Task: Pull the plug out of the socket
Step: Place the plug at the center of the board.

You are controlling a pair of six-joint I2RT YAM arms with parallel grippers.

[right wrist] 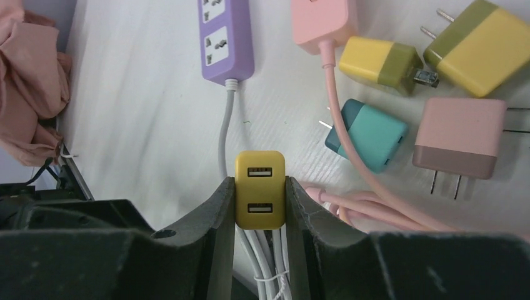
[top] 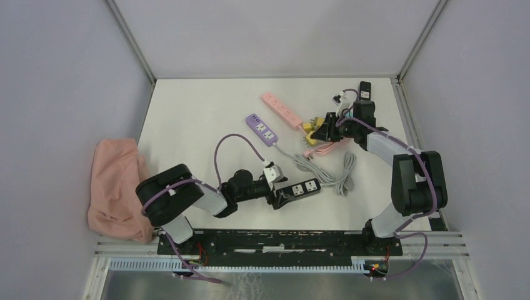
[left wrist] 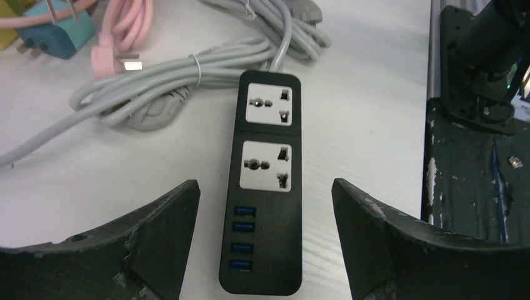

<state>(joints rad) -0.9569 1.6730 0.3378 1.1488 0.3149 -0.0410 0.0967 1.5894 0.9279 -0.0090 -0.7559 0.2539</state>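
White flat table [top: 187,112], crumpled pink cloth [top: 115,187] at its left edge, well apart from everything else. Coiled grey cable [left wrist: 162,81] lies mid-table, just beyond the far end of the strip.

Black plastic power strip [left wrist: 265,181], two universal sockets plus four blue USB ports, lies flat near the left arm's gripper. Both sockets empty. Left gripper [left wrist: 264,187] is spread wide and straddles it: one finger on each long side, clear gaps, no contact. The strip's long axis runs straight out from the jaws, USB end nearest them.

Purple strip [right wrist: 225,37] and pink strip [right wrist: 319,19] lie further back; the purple sockets in view are empty.

Task's thing: small yellow two-port USB charger plug [right wrist: 260,190]. It is pinched on its two sides in the right gripper [right wrist: 259,182], jaws narrow and tight on it, USB face toward the camera, prongs hidden. It sits just right of the table's middle, beside loose plugs: teal [right wrist: 369,134], pink [right wrist: 459,137], two yellow-olive [right wrist: 381,64], [right wrist: 484,47].

Judgement: plug looks already out of any socket. Right arm has it, left arm is the nearer to the black strip. Setting it down by the loose plugs seems all that remains.
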